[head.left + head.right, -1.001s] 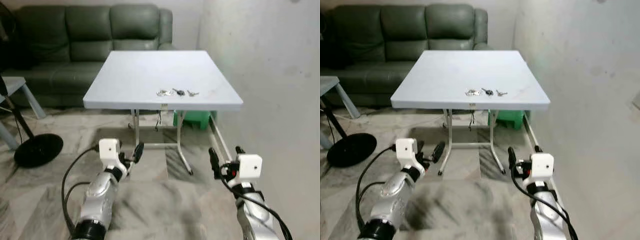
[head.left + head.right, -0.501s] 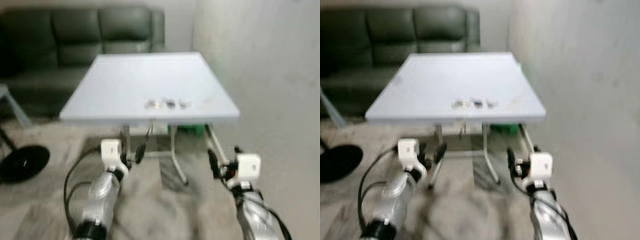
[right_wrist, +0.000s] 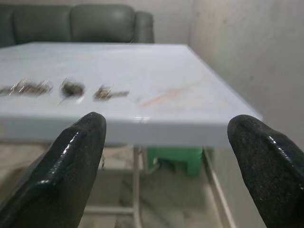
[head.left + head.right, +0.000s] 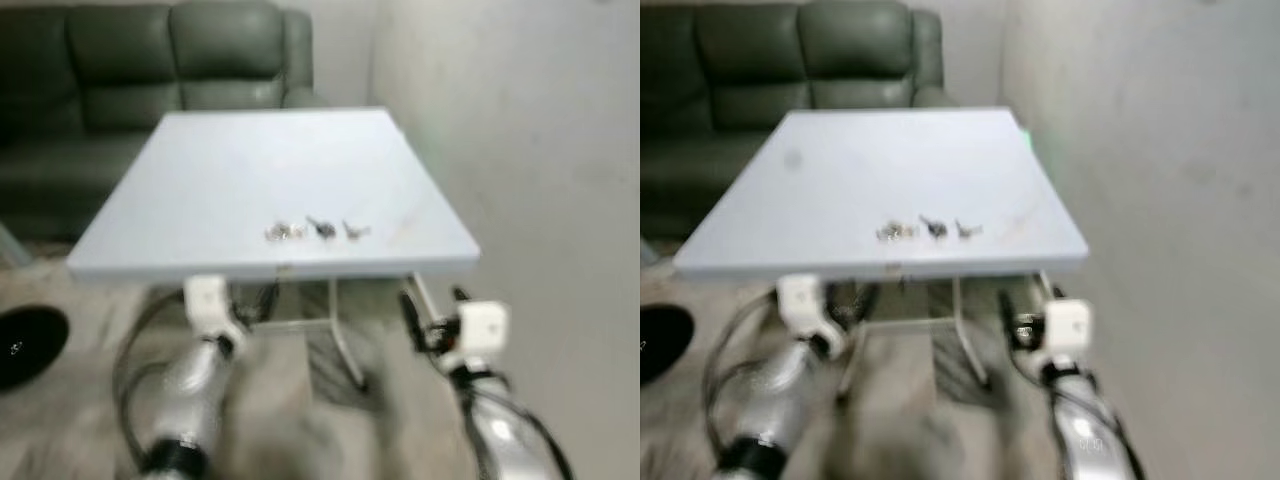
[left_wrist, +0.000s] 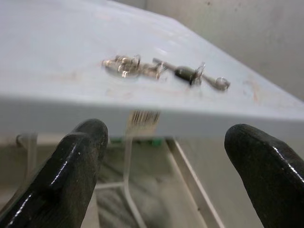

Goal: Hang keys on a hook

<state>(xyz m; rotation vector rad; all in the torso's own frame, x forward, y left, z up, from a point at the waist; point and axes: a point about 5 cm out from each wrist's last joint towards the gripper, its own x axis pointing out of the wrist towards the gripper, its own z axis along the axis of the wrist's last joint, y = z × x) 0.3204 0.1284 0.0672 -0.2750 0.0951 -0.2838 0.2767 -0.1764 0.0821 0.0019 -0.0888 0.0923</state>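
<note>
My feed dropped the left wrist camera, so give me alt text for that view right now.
Three small sets of keys lie in a row near the front edge of a pale table, seen from just above and in front of that edge. The left gripper is open, its two black fingers spread wide in the foreground, short of the table.

Soft, even indoor light; both eye views are motion-blurred, the wrist views sharper but slightly smeared.

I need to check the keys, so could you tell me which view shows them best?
The left wrist view: the keys lie close and fairly sharp on the table. The right wrist view blurs them; both eye views show them small.
</note>
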